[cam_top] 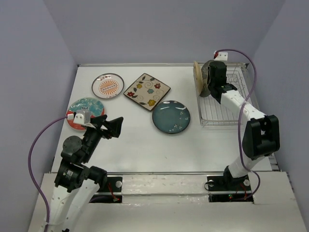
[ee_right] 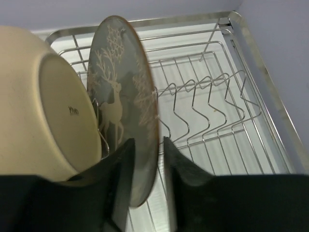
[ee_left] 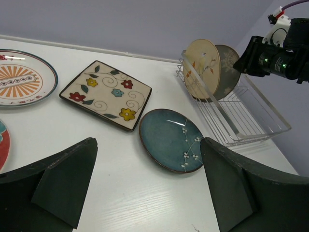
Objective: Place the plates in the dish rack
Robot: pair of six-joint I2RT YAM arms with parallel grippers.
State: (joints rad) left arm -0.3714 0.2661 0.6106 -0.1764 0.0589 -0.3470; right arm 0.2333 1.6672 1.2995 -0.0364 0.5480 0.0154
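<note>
plates [cam_top: 171,118]: 6 | dish rack [cam_top: 227,110]: 1 | robot arms [cam_top: 258,137]: 2 | table [cam_top: 145,150]: 1

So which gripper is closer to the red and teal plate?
Left. The left gripper hangs open just right of the red and teal plate. The right gripper is across the table at the dish rack, straddling the grey plate.

Small unreadable stamp [ee_right: 73,110] under cream plate [ee_right: 43,96]
</note>
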